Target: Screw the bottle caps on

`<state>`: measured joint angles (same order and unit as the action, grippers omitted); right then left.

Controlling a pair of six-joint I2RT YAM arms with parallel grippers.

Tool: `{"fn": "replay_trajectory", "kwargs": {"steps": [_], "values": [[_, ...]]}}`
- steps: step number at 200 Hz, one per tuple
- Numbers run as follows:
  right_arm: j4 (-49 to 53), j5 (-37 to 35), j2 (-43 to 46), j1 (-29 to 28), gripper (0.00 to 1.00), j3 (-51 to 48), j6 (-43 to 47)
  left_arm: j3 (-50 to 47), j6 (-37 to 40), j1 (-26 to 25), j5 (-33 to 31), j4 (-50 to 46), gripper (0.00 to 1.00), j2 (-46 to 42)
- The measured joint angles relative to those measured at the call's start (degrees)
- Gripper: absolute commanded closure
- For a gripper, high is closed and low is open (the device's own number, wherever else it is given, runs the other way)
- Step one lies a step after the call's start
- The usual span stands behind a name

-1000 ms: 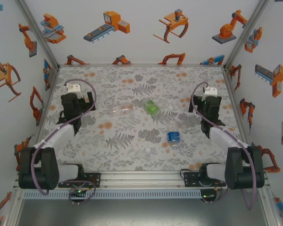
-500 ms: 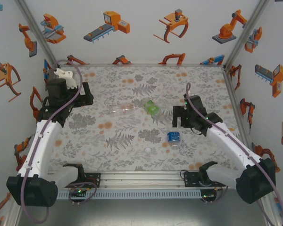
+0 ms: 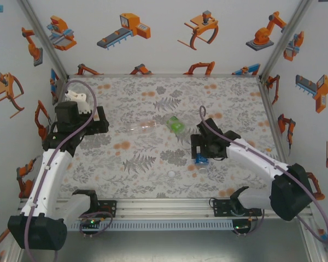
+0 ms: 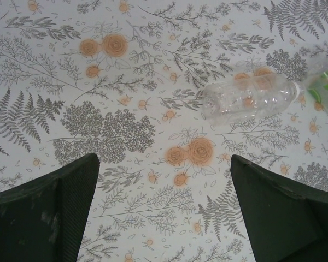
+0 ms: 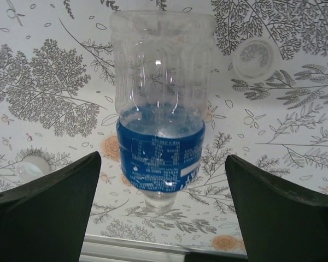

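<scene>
Blue-labelled clear plastic bottle (image 5: 159, 158) lay uncapped on the floral desk (image 3: 240, 98), between the parted fingers of the right pincer (image 5: 162, 164), not yet gripped; this looked like the pick-up step, with closing on its body due next. Two small round white screw caps (image 5: 255, 56) lay just beside it. Left pincer (image 4: 164, 158) hung wide apart near the plain transparent bottle (image 4: 249, 98)

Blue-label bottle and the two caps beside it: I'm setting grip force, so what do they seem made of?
Blue-label bottle: likely thin clear plastic, glossy; the cloth print shows through its ribbed wall, which catches highlights. Label: seemingly a printed film wrap. Cap and second cap: probably white plastic, matte, slightly translucent; too small to be sure.
</scene>
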<state>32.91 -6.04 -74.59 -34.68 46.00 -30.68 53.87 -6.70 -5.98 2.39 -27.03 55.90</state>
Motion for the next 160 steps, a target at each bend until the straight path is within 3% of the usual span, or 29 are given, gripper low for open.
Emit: {"fn": "replay_trajectory", "kwargs": {"steps": [80,127,160], "values": [[-5.9,0.0,-4.8,-0.4,0.26,-4.4,-1.1,0.0,0.0,0.1,0.0,0.0,0.03,0.2],[-7.7,0.0,-5.0,-0.4,0.44,-5.7,-1.7,0.0,-0.1,0.1,0.1,0.0,0.03,0.7],[-7.5,-0.1,-3.5,-0.4,0.48,-5.7,-1.9,0.0,0.0,0.1,0.7,0.0,0.03,0.7]]}}
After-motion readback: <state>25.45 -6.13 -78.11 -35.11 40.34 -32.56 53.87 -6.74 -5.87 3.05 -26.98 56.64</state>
